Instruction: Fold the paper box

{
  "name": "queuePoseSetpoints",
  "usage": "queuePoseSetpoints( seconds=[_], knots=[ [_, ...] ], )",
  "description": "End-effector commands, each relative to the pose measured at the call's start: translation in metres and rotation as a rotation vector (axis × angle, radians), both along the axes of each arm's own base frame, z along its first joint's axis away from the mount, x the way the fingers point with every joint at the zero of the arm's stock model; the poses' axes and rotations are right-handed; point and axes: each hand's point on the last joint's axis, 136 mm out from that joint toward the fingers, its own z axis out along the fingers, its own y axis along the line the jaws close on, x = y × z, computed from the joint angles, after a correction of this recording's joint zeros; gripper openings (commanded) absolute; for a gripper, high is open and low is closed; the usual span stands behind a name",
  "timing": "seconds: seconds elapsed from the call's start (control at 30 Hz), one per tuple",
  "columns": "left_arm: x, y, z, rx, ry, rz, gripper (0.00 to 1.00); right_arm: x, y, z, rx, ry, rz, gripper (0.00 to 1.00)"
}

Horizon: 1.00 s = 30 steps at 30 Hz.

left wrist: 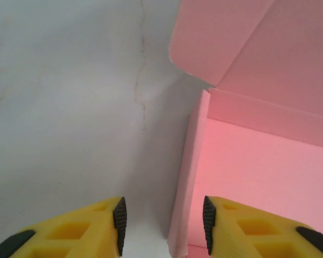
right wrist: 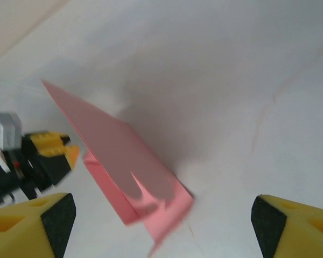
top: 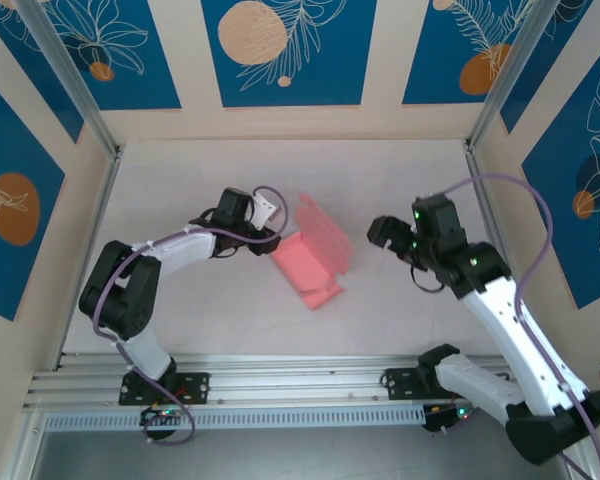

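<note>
1. Salmon-pink thin-card paper box [top: 302, 270] sits around the middle of the white desk [top: 210, 315]. It is part folded, with the tray flat on the surface and the lid flap [top: 326, 232] standing up along the tray's far-right side.
2. Left hand [top: 268, 238] is at the box's left side. In the left wrist view its yellow fingers [left wrist: 120, 217] with black pads straddle the tray's upright side wall [left wrist: 185, 172], one pad outside over bare desk and the other inside over the tray floor. The jaws are at a medium gap. Neither pad is seen pressing the card, so nothing is gripped.
3. Right hand [top: 379, 233] is right of the box and apart from it, towards the desk's right edge. Its jaws are spread wide and hold nothing. In the right wrist view the box lies ahead of the fingers.
</note>
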Motion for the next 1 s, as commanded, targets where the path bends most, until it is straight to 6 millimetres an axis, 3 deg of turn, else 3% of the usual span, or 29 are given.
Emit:
queuePoseSetpoints(
  seconds=[0.0,0.17,0.4,0.5,0.63,0.73,0.97],
  knots=[
    [0.0,-0.019,0.004,-0.003,-0.031,-0.096,0.43,-0.033,-0.015,-0.024,-0.031,0.099,-0.101,0.86],
    [0.004,-0.025,-0.015,0.085,-0.031,-0.095,0.46,-0.056,-0.009,-0.027,-0.086,0.124,-0.065,0.86],
    [0.012,-0.022,-0.034,0.222,-0.046,-0.073,0.43,-0.063,0.004,-0.025,-0.098,0.104,-0.015,0.87],
    [0.01,-0.026,-0.041,0.251,-0.048,-0.085,0.38,-0.064,0.007,-0.031,-0.095,0.122,-0.008,0.87],
    [0.007,-0.025,-0.048,0.282,-0.055,-0.063,0.25,-0.071,0.014,-0.052,-0.101,0.193,0.001,0.87],
    [0.01,-0.017,-0.047,0.277,-0.067,0.012,0.13,-0.073,0.023,-0.069,-0.102,0.241,0.005,0.86],
    [0.01,0.007,-0.04,0.269,-0.093,0.191,0.01,-0.063,0.057,-0.102,-0.025,0.293,0.054,0.83]
  ],
)
